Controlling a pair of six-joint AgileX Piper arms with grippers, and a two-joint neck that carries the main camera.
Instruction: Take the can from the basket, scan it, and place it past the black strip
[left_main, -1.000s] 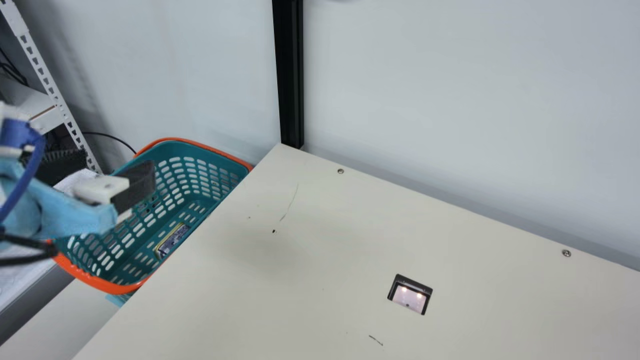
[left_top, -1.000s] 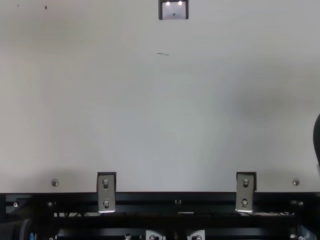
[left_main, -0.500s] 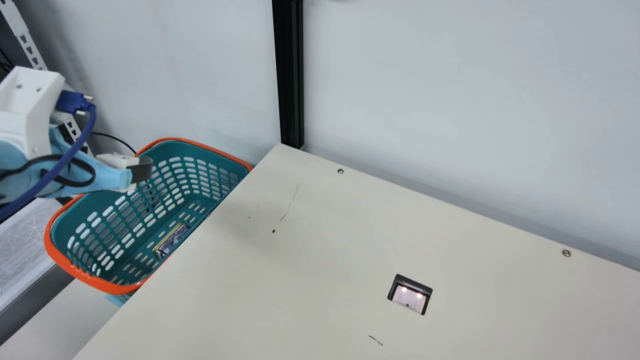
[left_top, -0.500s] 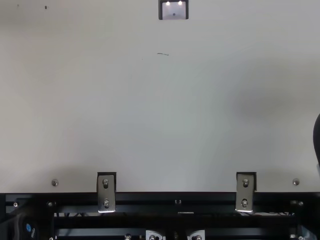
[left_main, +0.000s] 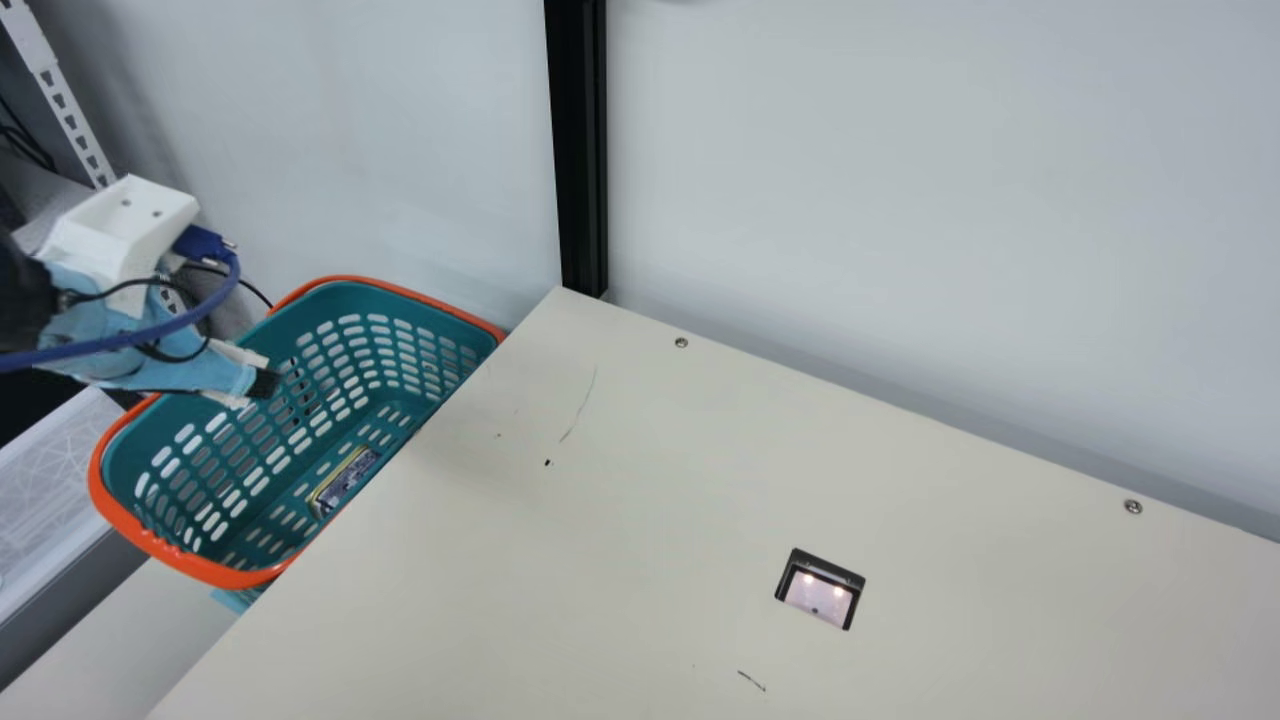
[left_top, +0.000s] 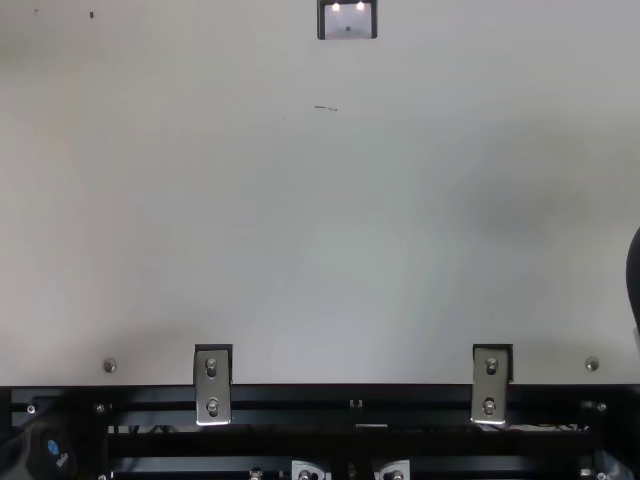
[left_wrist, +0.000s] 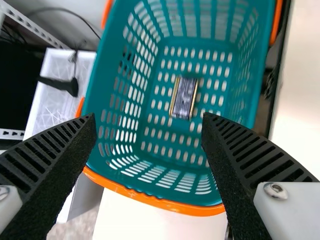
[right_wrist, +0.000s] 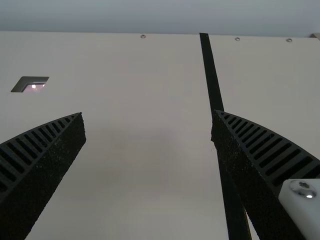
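Can (left_main: 345, 482) lay flat on the floor of the teal basket (left_main: 232, 578), left of centre in the main view; dark label, gold-coloured rim. Left gripper (left_main: 262, 384) was at the main view's left, above the basket, nothing held. In the left wrist view, left gripper (left_wrist: 149, 120) had its fingers well apart, with the can in the upper middle of that picture, well clear of both. Right gripper (right_wrist: 148, 120): fingers wide apart in the right wrist view, nothing between them, over the cream table (right_wrist: 150, 165). Black strip (right_wrist: 211, 75) ran from top right of centre down to the lower right there, partly behind a finger. Scanner (left_main: 820, 592) sat set into the table, lower right of the main view, two lights lit. Black post (left_main: 580, 150) stood upper middle.
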